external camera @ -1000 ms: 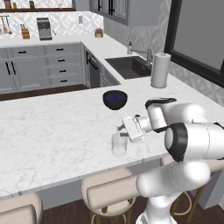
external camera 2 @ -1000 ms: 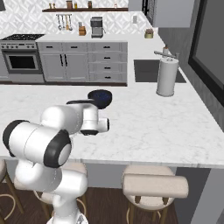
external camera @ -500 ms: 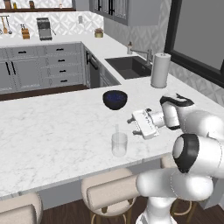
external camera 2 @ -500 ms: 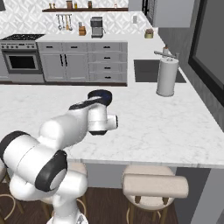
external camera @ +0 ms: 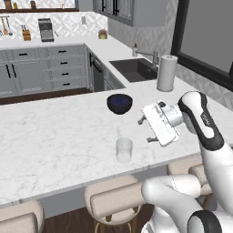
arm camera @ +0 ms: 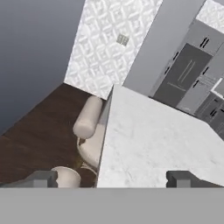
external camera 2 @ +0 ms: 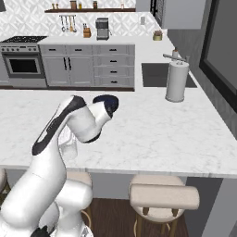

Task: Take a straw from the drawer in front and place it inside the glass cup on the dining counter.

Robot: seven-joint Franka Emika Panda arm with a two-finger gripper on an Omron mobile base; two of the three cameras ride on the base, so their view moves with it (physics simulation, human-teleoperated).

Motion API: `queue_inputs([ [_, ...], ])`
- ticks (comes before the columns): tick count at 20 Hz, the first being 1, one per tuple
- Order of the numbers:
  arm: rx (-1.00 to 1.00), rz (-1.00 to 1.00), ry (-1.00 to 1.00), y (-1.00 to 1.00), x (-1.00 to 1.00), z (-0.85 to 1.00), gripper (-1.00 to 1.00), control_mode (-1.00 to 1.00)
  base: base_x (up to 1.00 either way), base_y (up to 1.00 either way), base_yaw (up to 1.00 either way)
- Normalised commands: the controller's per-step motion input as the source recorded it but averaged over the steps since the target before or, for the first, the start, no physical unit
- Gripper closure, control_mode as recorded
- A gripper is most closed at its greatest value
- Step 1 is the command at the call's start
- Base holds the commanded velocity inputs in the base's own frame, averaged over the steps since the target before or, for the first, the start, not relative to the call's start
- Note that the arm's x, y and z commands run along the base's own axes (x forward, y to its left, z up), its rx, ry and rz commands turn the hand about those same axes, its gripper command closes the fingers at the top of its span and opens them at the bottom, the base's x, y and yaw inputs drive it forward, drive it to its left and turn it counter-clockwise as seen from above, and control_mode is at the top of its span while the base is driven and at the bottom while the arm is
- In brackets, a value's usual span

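Since a second ago your end effector (external camera: 143,130) has swung right, jaws wide and empty; straw (external camera: 119,134) stands in glass cup (external camera: 124,150) on the surface (external camera: 50,136), so just retreat clear.

The arm (external camera: 200,123) is glossy white, built of rounded tubular links with dark grey bands at the joints. Its hand (external camera: 160,122) is a flat white block with small dark fingertips (arm camera: 41,178).
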Motion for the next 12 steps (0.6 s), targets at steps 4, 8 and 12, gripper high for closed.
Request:
queue_inputs([
  [4, -0.52, 0.05, -0.25, 0.86, -0.89, 0.10, -1.00, -1.00, 0.00, 0.00, 0.00],
  [8, -0.54, 0.10, -0.05, 0.99, -0.45, -0.03, -1.00, -1.00, 0.00, 0.00, 0.00],
  [12, -0.54, 0.12, 0.05, 0.99, -0.04, -0.29, -1.00, -1.00, 0.00, 0.00, 0.00],
])
